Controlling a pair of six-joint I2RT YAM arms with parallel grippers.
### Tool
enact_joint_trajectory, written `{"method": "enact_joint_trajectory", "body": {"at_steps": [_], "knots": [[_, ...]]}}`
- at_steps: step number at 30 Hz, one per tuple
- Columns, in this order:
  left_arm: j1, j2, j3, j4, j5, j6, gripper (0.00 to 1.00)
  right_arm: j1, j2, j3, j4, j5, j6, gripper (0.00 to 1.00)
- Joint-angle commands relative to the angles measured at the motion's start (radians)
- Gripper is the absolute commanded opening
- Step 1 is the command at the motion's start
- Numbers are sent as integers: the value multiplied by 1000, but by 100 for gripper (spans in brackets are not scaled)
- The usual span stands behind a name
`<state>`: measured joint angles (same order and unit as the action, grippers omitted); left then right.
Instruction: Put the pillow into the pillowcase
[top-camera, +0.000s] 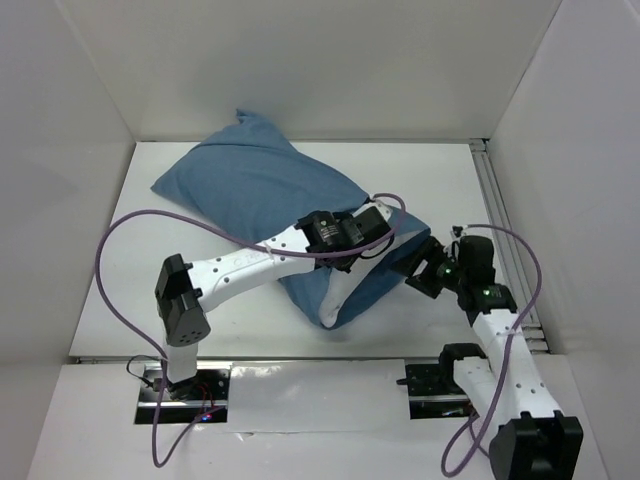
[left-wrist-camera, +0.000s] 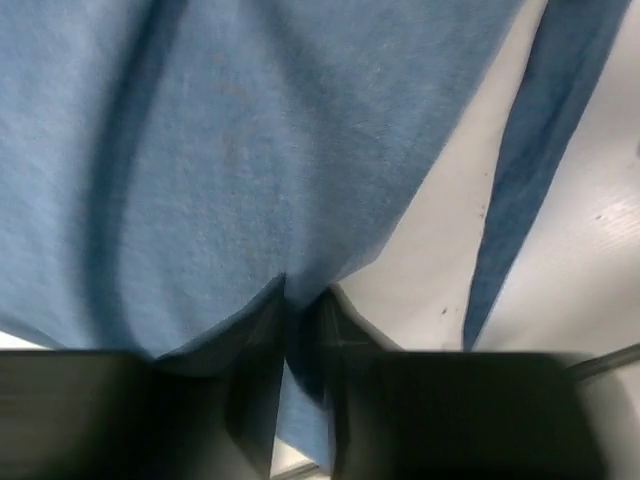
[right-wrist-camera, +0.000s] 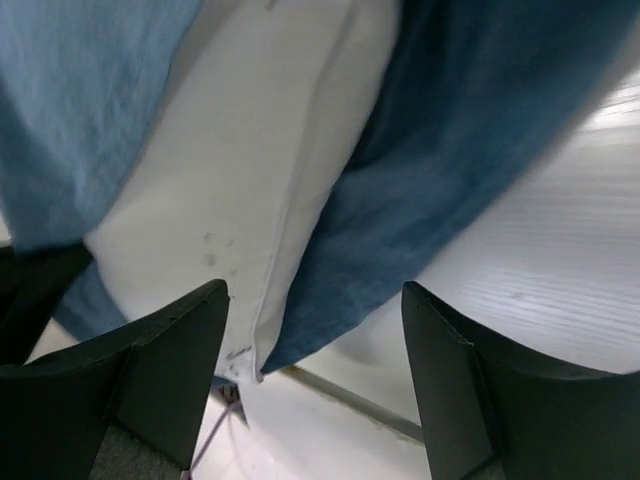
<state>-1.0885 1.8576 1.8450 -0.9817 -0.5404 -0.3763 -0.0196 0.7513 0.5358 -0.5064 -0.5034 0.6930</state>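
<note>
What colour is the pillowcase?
The pillowcase is plain medium blue, clearest in the top external view.

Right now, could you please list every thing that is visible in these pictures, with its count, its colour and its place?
blue wrinkly cloth pillowcase: one, medium blue, lying diagonally on the table, from far left to near middle.
plump white fabric pillow: one, white, mostly inside the pillowcase, one end showing at its near opening.
flat white table: one, white, under everything.
metal rail: one, silver, along the table's right edge.
purple cables: two, purple, one looping beside each arm.
robot arms: two, white and black, reaching from the near edge.
left tool: one, black, shut on the pillowcase cloth.
right tool: one, black, open at the pillow's exposed end.
</note>
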Motion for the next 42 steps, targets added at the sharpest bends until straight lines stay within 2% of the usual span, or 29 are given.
{"method": "enact_joint_trajectory", "body": {"at_steps": [1,2,6,7,10,11,14,15,19,22,24,29,32,33,34,36,37,38,39,40,42], "knots": [[22,2,57,-41,31,-3,12,105,-46,-91,285,-38,157,77],[32,2,97,-51,61,-3,0,139,-46,-129,323,-18,212,75],[42,-61,146,-32,274,-13,0,373,3,-200,529,162,313,69],[42,-75,158,-19,325,-13,0,417,26,-212,640,201,330,64],[29,-141,155,53,428,-50,0,544,176,-212,791,358,341,49],[29,-156,155,93,491,-62,0,555,283,-201,922,371,341,35],[19,-146,239,103,595,-108,0,544,425,-58,1064,359,307,16],[7,-132,302,112,685,-121,0,535,468,-13,1065,359,298,9],[-33,-64,399,225,874,-205,0,546,490,122,1080,445,307,9],[-24,-22,437,285,956,-217,0,555,552,112,1097,492,341,8],[-4,1,447,307,1020,-231,0,555,603,99,1187,479,375,5],[102,17,306,397,1126,-294,0,564,715,96,1237,465,425,3],[125,8,257,428,1146,-323,0,555,676,73,1172,465,435,3],[136,8,257,428,1146,-323,7,538,656,57,1110,465,435,4],[136,8,257,419,1146,-323,18,526,633,56,1068,465,419,6],[163,8,266,396,1161,-291,47,483,535,47,929,456,378,14],[173,8,276,381,1162,-280,60,468,492,47,789,473,363,18],[189,8,307,364,1162,-268,77,452,400,35,717,473,331,23],[203,8,328,342,1162,-254,81,432,351,26,644,488,312,33],[219,-3,347,303,1149,-236,84,388,303,26,497,505,294,40],[286,-18,373,270,1149,-216,89,337,173,26,352,519,251,53]]}}
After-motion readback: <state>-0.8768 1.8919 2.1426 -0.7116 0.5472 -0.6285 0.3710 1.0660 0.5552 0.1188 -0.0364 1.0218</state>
